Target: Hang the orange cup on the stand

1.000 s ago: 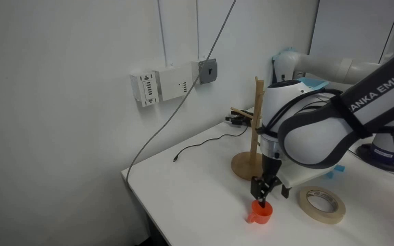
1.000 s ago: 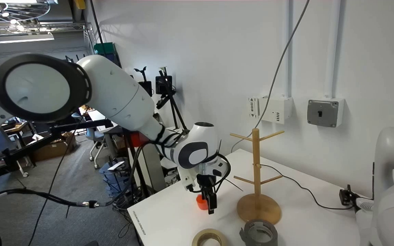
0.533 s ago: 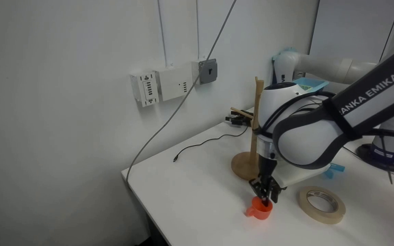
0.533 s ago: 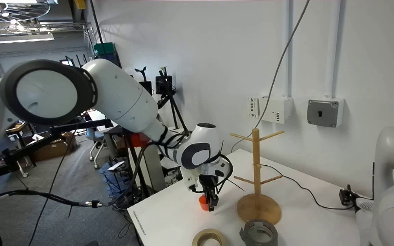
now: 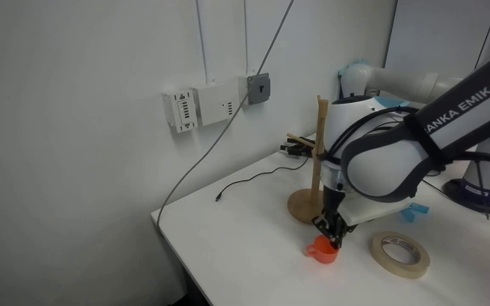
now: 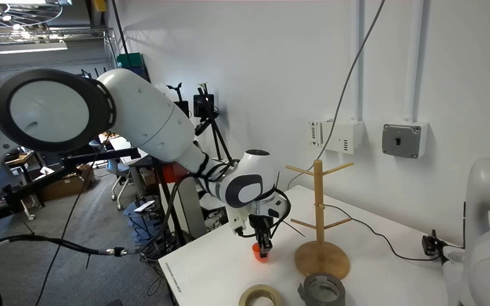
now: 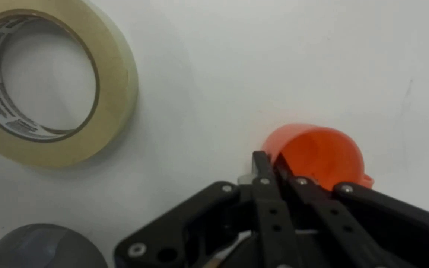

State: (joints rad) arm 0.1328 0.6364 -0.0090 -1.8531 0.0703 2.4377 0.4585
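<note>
Gripper (image 7: 273, 160), black, two-fingered, clenched on wall of small orange-red plastic cup (image 7: 322, 156), straddling rim, plainest in wrist view. Clear of white table (image 5: 245, 246) or touching: cannot tell. Nearby, light wooden peg stand (image 6: 319, 199), whole only in an exterior view.

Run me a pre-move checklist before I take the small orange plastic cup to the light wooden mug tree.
1. Black two-finger gripper pinching the wall of the orange plastic cup: ok.
2. Cup's handle outside the grip: ok.
3. Cup off the white table: cannot tell.
4. Wooden mug tree upright, side pegs in view: ok.
5. Handle at a peg: not ok, cup is apart from the tree.
6. Tan tape ring apart from the cup: ok.
</note>
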